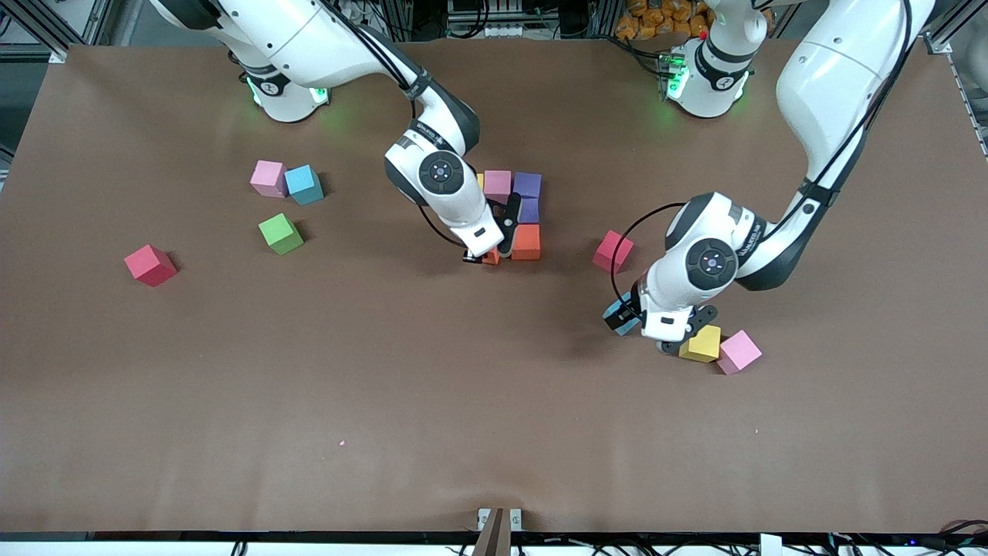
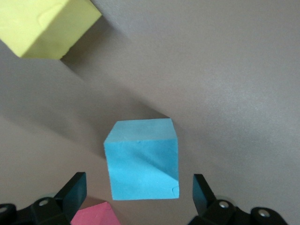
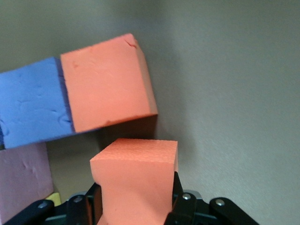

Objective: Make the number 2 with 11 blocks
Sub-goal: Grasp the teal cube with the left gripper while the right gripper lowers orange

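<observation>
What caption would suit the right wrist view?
Right gripper shut on an orange block, beside a second orange block adjoining a purple block.

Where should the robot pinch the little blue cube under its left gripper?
Probably on two opposite flat side faces of the small matte blue cube, coming straight down from above. Its top is bare, and the left gripper is open with a finger on either side. The yellow cube and pink cube lie apart, leaving finger room.

We note two glossy white arms with black joint bands, round dark wrist caps, black cables looped alongside, green lights glowing at both bases, black jaws with silver screws.
</observation>
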Tool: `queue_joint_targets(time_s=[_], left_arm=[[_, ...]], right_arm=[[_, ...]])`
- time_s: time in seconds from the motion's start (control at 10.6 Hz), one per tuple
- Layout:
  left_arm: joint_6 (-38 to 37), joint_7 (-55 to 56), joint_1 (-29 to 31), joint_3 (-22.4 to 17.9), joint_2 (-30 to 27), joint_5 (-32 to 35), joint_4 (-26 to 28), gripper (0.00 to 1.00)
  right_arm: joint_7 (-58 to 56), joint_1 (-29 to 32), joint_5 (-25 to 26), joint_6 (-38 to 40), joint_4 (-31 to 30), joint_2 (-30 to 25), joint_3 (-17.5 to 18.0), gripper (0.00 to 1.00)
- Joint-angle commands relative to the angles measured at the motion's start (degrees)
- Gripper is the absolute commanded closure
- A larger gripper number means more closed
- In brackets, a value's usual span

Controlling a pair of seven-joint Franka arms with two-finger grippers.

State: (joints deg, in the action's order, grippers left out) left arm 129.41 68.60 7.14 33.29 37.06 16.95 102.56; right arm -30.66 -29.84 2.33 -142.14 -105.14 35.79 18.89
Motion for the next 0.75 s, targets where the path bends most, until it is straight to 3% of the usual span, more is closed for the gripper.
queue_joint_targets(time_s=[0.0, 0.66], left_arm=[[0.14, 0.66, -0.2, 0.02, 1.35, 1.86, -1.65, 0.0], [0.14, 0.66, -0.2, -0.07, 2.67, 3.61, -1.66, 0.0]], right_arm=[[1.13, -2.23, 0.04, 0.9, 3.53, 1.65, -0.61, 0.68], [1.04, -3.73, 0.3, 0.99, 3.62, 1.65, -2.46, 0.68]])
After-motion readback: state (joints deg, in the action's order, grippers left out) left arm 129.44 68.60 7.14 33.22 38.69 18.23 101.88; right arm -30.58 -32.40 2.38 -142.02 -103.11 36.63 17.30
